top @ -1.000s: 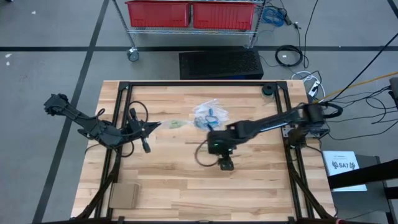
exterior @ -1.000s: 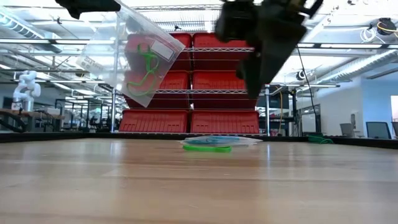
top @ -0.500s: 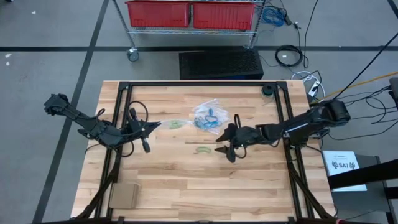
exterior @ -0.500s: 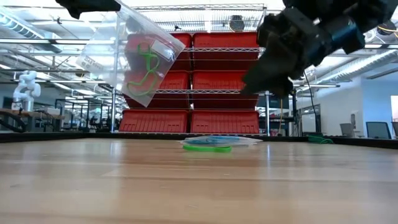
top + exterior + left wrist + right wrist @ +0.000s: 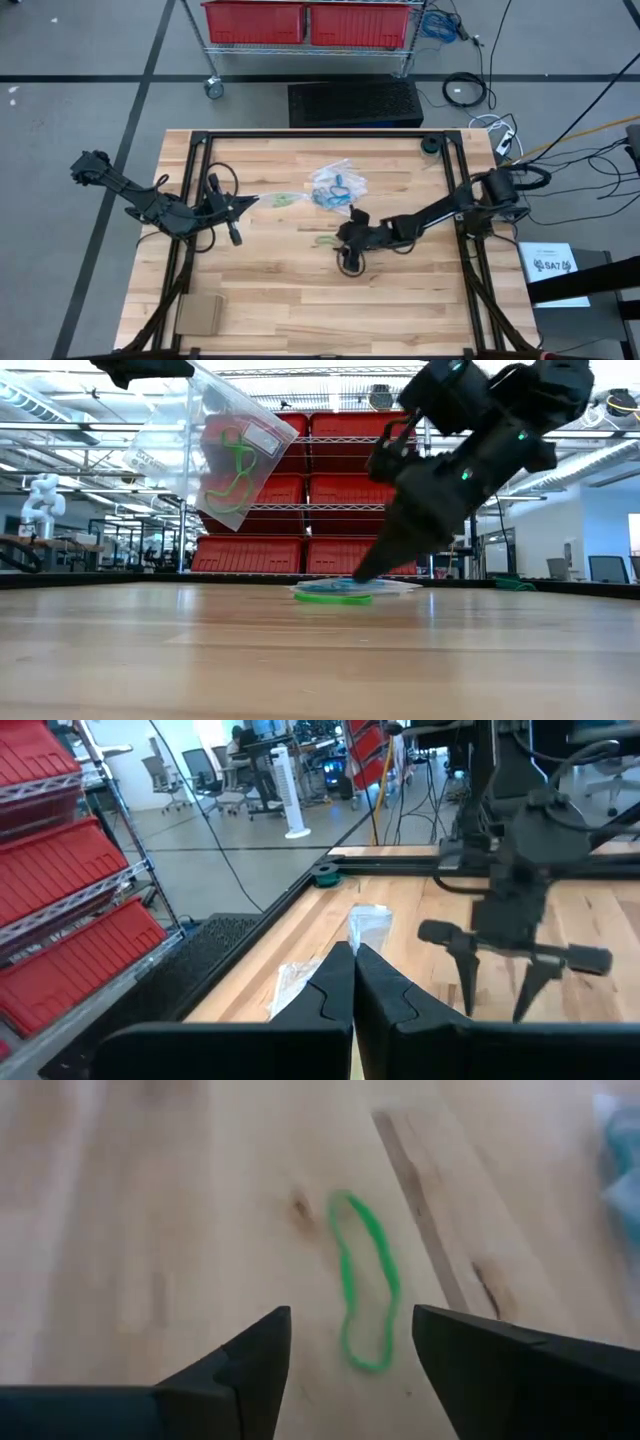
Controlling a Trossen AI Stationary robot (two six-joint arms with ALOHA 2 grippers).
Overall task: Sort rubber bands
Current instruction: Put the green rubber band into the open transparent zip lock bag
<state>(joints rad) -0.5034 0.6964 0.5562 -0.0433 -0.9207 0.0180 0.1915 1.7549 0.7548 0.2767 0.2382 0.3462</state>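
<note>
One green rubber band (image 5: 365, 1280) lies flat on the wooden table (image 5: 300, 300), near its middle (image 5: 325, 240). My right gripper (image 5: 350, 1325) stands open just above the band, slanting down at it, one finger to each side (image 5: 365, 572). At the table's left my left gripper (image 5: 240, 203) is shut on a clear plastic bag (image 5: 215, 450) with green rubber bands inside. Blue rubber bands lie in clear bags (image 5: 335, 185) farther back. My left gripper pinches the clear bag by its upper edge (image 5: 188, 372) between its two shut fingers (image 5: 352, 970), coming nearly level from the table's left. The bag hangs tilted below the fingers, lifted clear of the table.
The heap of clear bags (image 5: 355, 587) lies just beyond the green band. Black frame rails (image 5: 195, 180) run along the table's left, right and far sides. A tan pad (image 5: 200, 315) lies at the near left corner. Red bins (image 5: 305, 20) stand behind the table.
My right gripper has come down from high above the table to just over the loose green band and has tipped from nearly straight down to slanting, ending a little toward the table's left. The left gripper and its bag have kept still.
</note>
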